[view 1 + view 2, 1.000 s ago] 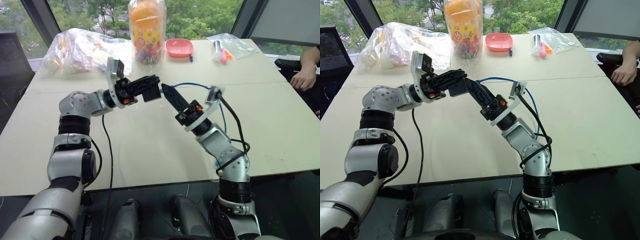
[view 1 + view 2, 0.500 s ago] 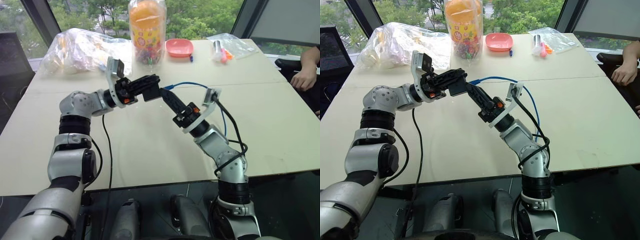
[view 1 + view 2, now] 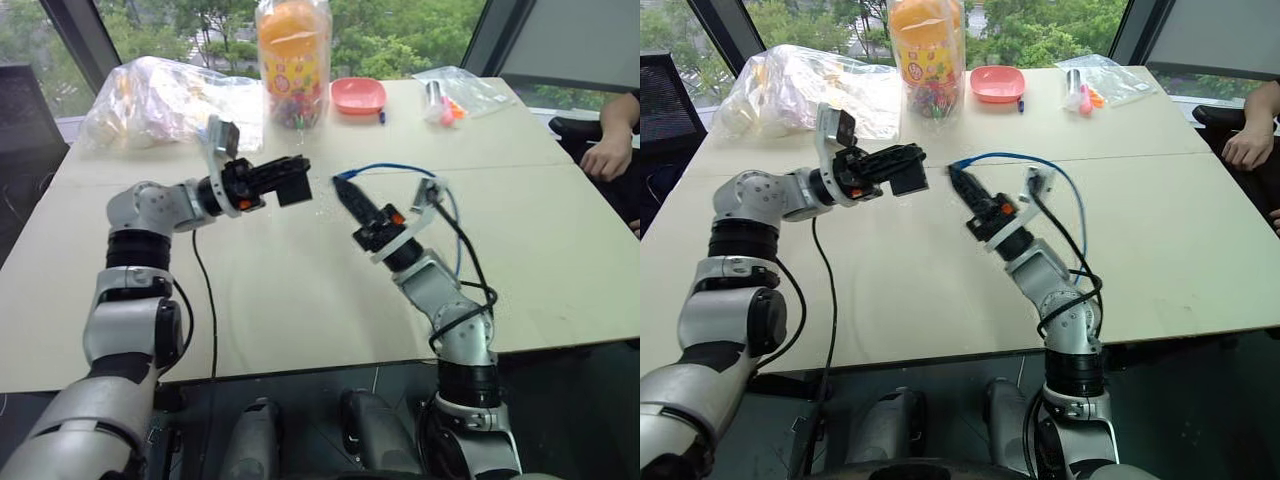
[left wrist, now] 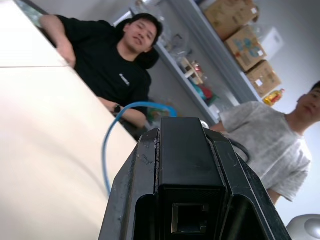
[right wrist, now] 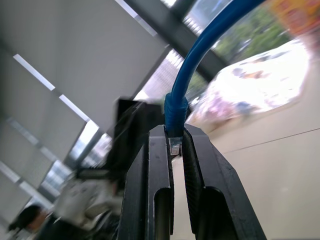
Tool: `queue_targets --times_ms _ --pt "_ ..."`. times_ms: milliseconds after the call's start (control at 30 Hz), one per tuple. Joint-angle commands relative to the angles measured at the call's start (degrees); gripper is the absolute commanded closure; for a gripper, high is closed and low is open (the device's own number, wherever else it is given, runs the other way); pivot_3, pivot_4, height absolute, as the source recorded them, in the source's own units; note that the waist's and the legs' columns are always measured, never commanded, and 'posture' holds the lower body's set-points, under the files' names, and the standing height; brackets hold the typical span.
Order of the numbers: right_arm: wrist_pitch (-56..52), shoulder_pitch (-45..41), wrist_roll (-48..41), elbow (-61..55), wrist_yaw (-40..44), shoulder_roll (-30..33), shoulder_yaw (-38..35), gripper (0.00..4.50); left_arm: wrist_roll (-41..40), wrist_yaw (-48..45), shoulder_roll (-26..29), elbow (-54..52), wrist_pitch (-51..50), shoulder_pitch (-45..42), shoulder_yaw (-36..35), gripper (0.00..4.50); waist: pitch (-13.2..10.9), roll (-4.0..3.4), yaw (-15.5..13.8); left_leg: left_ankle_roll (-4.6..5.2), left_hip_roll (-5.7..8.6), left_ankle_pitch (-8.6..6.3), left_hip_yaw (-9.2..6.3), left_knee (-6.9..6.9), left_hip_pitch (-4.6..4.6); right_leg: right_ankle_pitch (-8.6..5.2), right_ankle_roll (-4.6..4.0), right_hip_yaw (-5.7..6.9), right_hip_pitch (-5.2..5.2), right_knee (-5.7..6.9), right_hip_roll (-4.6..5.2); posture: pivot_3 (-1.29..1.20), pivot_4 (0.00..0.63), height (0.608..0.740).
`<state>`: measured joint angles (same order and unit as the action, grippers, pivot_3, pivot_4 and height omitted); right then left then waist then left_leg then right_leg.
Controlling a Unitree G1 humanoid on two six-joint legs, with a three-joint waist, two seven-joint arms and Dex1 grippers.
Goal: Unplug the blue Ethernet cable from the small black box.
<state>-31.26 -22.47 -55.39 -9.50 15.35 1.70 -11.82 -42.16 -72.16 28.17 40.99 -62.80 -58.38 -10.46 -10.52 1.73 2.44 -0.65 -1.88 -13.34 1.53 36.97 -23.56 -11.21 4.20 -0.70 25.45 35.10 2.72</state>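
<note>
I've got the left hand (image 3: 292,181) clamped on the box (image 4: 190,170), port facing out & empty, while the right hand (image 3: 345,190) pinches the blue cable (image 5: 210,40) by its plug, apart above the tabletop (image 3: 560,230) — looks unplugged.

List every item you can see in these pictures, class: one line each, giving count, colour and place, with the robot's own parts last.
small black box: one, black, held above the table, port empty
blue Ethernet cable: one, blue, plug end pinched, arcing behind the right arm
table: one, beige
jar: one, orange-topped, far edge
bowl: one, pink, beside the jar
plastic bags: two, clear, far corners
person's hand: one, right edge
left gripper: black, shut on the box
right gripper: black, shut on the plug
</note>
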Motion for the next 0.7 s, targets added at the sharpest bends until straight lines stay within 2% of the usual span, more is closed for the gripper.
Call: queue_targets --times_ms 33,100,233,400,567,600,700 --pt "3.0 -2.1 0.2 1.0 -0.9 2.7 -5.1 4.41 0.6 -2.9 3.5 0.5 0.4 -0.9 -0.7 3.95 0.0 -0.02 -0.1 0.00 0.00 0.00 0.00 0.00 0.00 0.00 0.00 0.00 0.00 -0.01 0.01 0.00 0.150 0.740" --pt "2.7 -2.3 0.2 1.7 0.0 4.5 -6.1 4.41 1.0 -3.1 4.3 0.6 1.0 -1.3 -0.5 3.95 0.0 -0.02 -0.1 0.00 0.00 0.00 0.00 -0.03 -0.01 -0.01 0.00 0.01 0.00 -0.04 0.03 0.00 0.150 0.740" --pt "0.6 -7.8 6.7 9.2 -0.4 10.8 -4.3 4.41 10.7 7.2 -2.2 -1.3 20.2 -0.3 3.0 3.95 -0.1 -0.06 -0.4 0.00 0.01 0.00 0.02 -0.03 -0.01 0.00 -0.02 0.00 0.00 -0.05 0.12 0.00 0.150 0.740" --pt "-2.4 -20.7 19.1 29.1 -2.1 19.5 0.0 4.41 21.5 18.5 -10.9 1.9 43.6 1.0 6.3 3.95 -0.1 -0.06 -0.8 0.00 0.07 0.00 0.22 0.03 -0.01 0.02 -0.05 -0.08 0.02 -0.09 0.32 0.00 0.150 0.740" --pt "0.1 -25.9 28.4 44.1 2.3 22.0 4.7 4.41 25.8 24.9 -16.4 6.0 55.9 0.7 6.8 3.95 -0.1 -0.06 -1.4 0.54 0.05 -0.31 0.48 -0.01 -0.24 0.08 0.13 -0.16 0.23 -0.17 0.00 0.00 0.150 0.740" --pt "1.1 -26.5 29.6 46.3 3.5 22.0 5.1 3.64 26.4 26.0 -17.2 7.0 57.6 0.4 6.7 3.95 -0.1 -0.06 -1.5 0.60 0.05 -0.34 0.47 -0.01 -0.30 0.11 0.26 -0.16 0.29 -0.13 -0.04 0.00 0.150 0.740" --pt "2.9 -27.8 31.7 49.8 5.7 22.0 5.1 2.40 28.3 27.9 -19.1 9.1 62.0 0.2 7.4 3.95 -0.1 -0.08 -1.5 0.63 0.06 -0.33 0.50 0.08 -0.95 0.16 0.40 -0.20 1.03 0.05 -0.07 0.00 0.150 0.740"
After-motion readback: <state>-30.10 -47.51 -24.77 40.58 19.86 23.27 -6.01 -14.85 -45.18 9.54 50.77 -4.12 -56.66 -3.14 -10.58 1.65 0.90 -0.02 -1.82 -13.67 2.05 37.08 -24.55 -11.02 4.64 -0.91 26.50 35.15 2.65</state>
